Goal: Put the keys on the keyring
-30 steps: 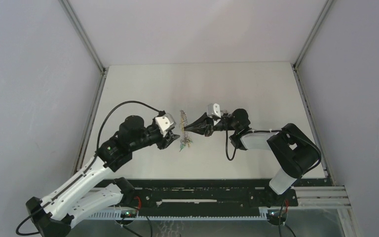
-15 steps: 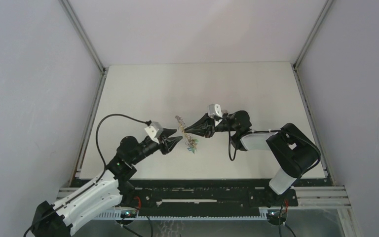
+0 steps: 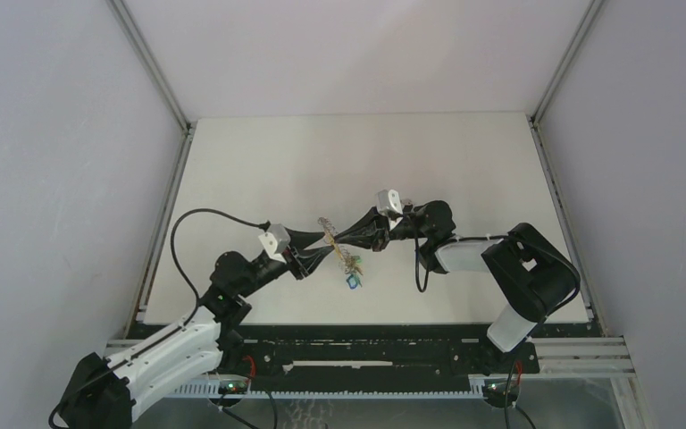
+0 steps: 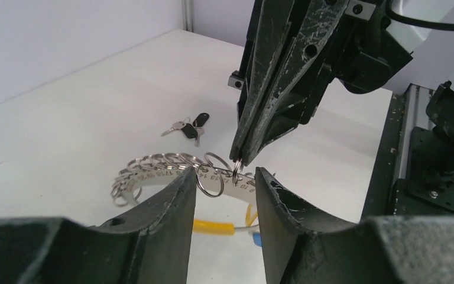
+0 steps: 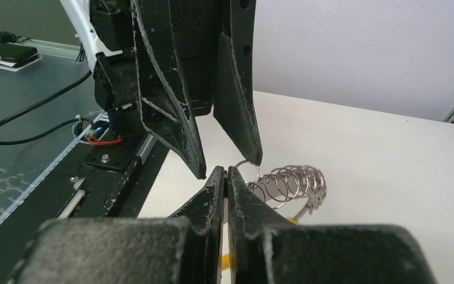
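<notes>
Pinching the keyring point(image 4: 159, 161) mid-frame, your right gripper point(image 4: 239, 161) is clamped on it.
Your left gripper point(image 4: 224, 177) – fingers apart – straddles that pinch.

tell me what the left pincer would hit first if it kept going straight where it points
Probably the keyring: its end loop sits right ahead of the open left pincer, pinched in the right pincer tips, which would come next. Depth is uncertain.
</notes>
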Robot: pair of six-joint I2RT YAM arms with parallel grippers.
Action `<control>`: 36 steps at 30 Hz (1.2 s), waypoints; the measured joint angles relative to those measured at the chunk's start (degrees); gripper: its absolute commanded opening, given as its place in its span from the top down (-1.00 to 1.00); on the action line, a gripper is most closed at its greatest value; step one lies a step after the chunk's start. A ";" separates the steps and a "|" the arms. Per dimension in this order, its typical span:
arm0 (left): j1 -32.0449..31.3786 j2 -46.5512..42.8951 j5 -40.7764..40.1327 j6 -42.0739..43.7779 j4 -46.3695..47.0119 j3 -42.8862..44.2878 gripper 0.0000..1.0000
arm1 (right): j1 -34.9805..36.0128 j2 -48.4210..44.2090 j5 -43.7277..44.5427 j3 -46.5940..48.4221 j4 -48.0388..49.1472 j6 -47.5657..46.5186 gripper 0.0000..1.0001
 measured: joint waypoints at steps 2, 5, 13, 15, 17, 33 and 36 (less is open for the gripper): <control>0.00 0.63 0.39 -0.02 -0.02 -0.02 0.07 | 0.00 0.00 -0.04 0.00 0.02 0.02 1.00; 0.00 -0.04 -0.22 -0.13 -0.04 -0.02 0.05 | -0.15 0.00 -0.04 0.00 -0.02 0.04 1.00; 0.00 0.94 -4.13 -3.17 8.81 -8.48 0.08 | -0.76 1.90 0.24 0.00 -2.71 0.17 1.00; 0.00 4.74 -4.35 -3.63 11.34 -10.38 0.09 | -0.76 2.62 0.48 -0.02 -4.35 -0.13 1.00; 0.00 8.85 -4.35 -3.61 13.07 -10.84 0.10 | -0.76 3.34 0.74 -0.02 -5.70 -0.28 1.00; 3.04 35.89 3.02 0.48 37.31 -10.93 -0.02 | -0.59 8.02 2.19 -0.52 -11.63 -3.96 1.00; 3.52 35.85 4.42 2.12 38.64 -10.93 -0.06 | -0.61 8.02 2.16 -0.52 -12.94 -5.05 1.00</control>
